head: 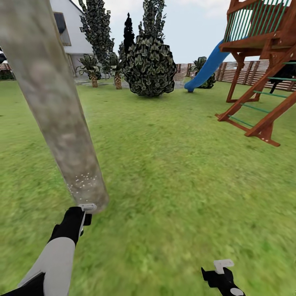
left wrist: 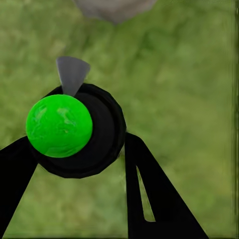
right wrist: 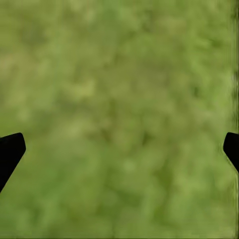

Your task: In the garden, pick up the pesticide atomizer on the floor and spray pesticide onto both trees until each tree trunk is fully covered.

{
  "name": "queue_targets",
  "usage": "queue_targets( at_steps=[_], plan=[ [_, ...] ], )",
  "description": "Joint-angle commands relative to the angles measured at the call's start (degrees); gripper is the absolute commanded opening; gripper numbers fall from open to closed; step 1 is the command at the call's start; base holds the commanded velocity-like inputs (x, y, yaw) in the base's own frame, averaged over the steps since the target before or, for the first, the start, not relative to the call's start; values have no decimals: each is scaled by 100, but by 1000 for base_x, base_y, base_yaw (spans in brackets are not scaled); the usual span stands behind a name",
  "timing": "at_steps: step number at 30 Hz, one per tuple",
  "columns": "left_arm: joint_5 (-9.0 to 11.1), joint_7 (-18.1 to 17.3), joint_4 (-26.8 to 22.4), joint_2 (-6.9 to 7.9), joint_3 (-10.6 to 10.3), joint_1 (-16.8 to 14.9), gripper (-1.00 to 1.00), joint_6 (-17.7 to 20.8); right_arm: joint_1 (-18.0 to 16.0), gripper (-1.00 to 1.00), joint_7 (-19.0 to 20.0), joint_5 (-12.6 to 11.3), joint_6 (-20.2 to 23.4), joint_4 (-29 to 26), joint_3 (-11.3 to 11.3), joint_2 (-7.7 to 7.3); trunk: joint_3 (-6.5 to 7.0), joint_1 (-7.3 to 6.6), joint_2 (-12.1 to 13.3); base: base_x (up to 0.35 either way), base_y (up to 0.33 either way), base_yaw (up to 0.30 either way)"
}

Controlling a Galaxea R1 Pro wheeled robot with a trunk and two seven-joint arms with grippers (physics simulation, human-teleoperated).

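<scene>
the left gripper [left wrist: 74, 164] is closed around the pesticide atomizer [left wrist: 74, 129], its two black fingers [left wrist: 149, 189] pressing on either side of the black round body with the bright green cap; a small grey nozzle piece sticks out from the body toward the tree trunk [left wrist: 114, 7]. in the head view the left gripper [head: 82, 218] sits low at the left, held just in front of the base of the tree trunk [head: 53, 102], a thick grey-beige mottled trunk that leans across the left of the picture; a patch of small white specks [head: 84, 181] dots the bark just above the gripper. the right gripper [right wrist: 119, 144] is wide open and holds nothing, its black fingertips [right wrist: 10, 149] at the two edges of the right wrist view with only the grass of the floor [right wrist: 119, 99] between them; in the head view it [head: 222, 273] hangs low at the right over the floor [head: 172, 172]. farther off stand a round dark bush [head: 150, 68], a wooden play tower [head: 263, 61] with a blue slide [head: 205, 70], a slatted fence [head: 246, 70] and a white house [head: 72, 28].
</scene>
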Motion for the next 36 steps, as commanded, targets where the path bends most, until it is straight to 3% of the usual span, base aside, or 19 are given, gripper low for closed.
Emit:
queue_targets(
  at_steps=[1,9,20,28,36],
  plan=[
    [-42,-29,-12,-7,33,3,-100,14,-1,100,28,28,-22,5,-49,0,-5,1,-2,169,-256,8],
    [-56,-29,-20,7,34,52,-100,21,3,100,28,23,-21,5,-49,-1,-5,1,-2,158,-254,2],
    [-56,0,-73,105,36,173,-100,-11,2,100,28,26,-21,8,-49,-1,-5,1,-2,83,-122,254],
    [-63,14,-71,103,35,184,-100,-55,3,100,20,21,-25,5,-49,-1,-5,1,-2,113,-77,258],
    [-65,-3,-17,51,26,185,-100,-56,3,100,19,21,-28,5,-49,-1,-5,1,-2,178,-219,16]
  ],
)
